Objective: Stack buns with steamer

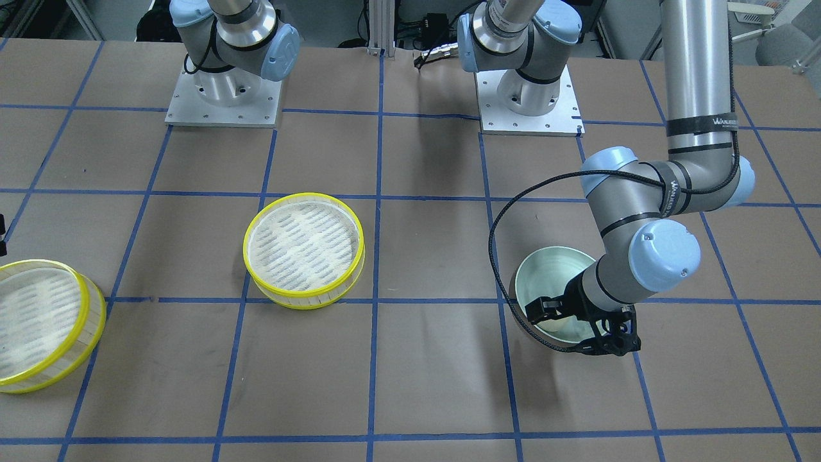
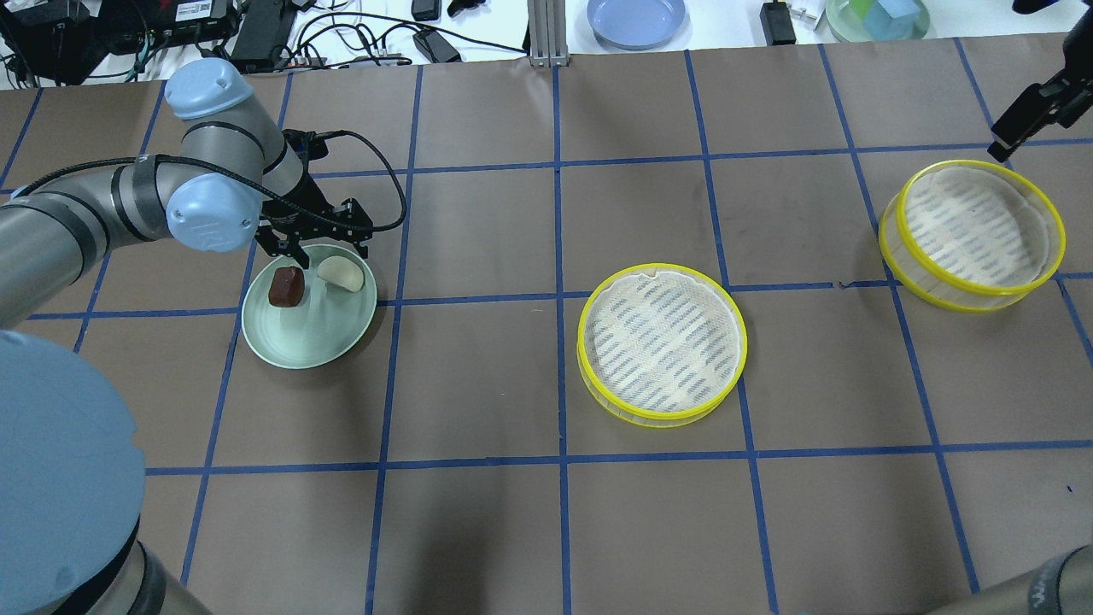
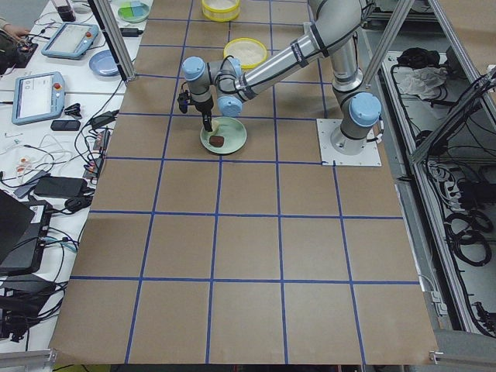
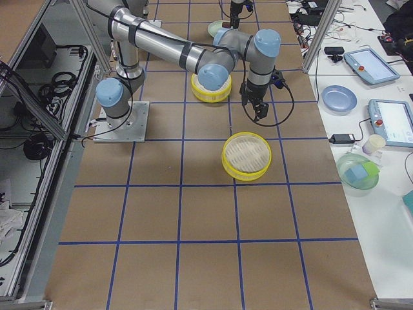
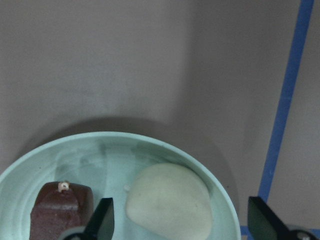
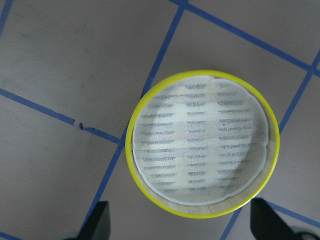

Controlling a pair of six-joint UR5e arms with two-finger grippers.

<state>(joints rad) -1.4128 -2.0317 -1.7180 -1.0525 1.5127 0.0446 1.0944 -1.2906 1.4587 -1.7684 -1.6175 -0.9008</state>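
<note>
A pale green plate (image 2: 307,346) holds a cream-white bun (image 2: 341,274) and a dark reddish-brown bun (image 2: 286,285). My left gripper (image 2: 323,249) is open and low over the plate's far side. In the left wrist view its fingertips (image 5: 103,220) straddle the cream bun (image 5: 167,200), with the brown bun (image 5: 60,210) just outside the left finger. Two yellow-rimmed steamer trays with slotted liners are empty: one mid-table (image 2: 662,342), one at the right (image 2: 973,231). My right gripper (image 2: 1025,120) is open, high above the right tray (image 6: 200,145).
A blue plate (image 2: 636,19) and a green bowl with blocks (image 2: 875,17) sit beyond the table's far edge, with cables and tablets. Both arm bases (image 1: 224,96) stand at the robot's side. Blue tape lines grid the brown table.
</note>
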